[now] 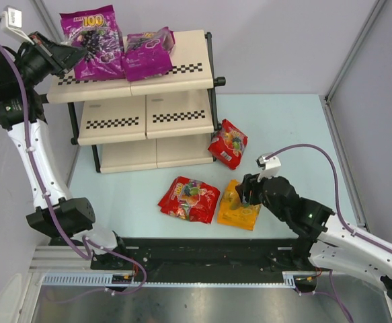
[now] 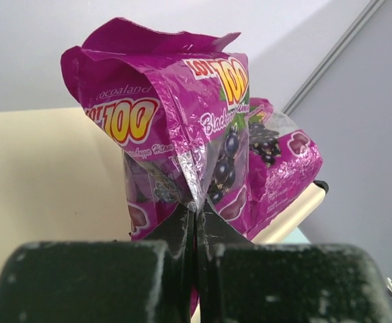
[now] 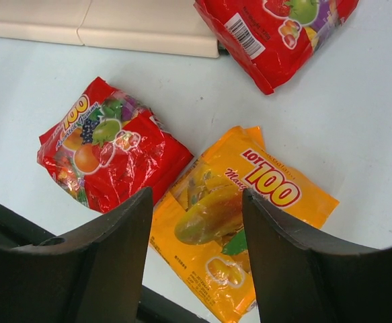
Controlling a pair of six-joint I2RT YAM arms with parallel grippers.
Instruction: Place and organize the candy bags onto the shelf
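My left gripper (image 1: 68, 57) (image 2: 196, 208) is shut on the left side edge of a magenta-purple candy bag (image 1: 95, 40) (image 2: 175, 121), which stands upright at the left of the shelf's (image 1: 182, 74) top board (image 2: 48, 175). A second purple bag (image 1: 148, 54) (image 2: 280, 161) lies just to its right on the same board. On the table, my right gripper (image 1: 243, 195) (image 3: 197, 195) hangs open above the orange-yellow bag (image 1: 239, 207) (image 3: 216, 215), its jaws apart on either side and not touching it. One red bag (image 1: 189, 198) (image 3: 108, 151) lies left of the orange one, with their edges meeting. Another red bag (image 1: 228, 142) (image 3: 276, 33) lies by the shelf's right foot.
The shelf's middle and bottom boards (image 1: 145, 118) hold nothing. The light table (image 1: 283, 128) is bounded by grey walls at right and back. The black rail (image 1: 202, 252) with the arm bases runs along the near edge, close to the orange bag.
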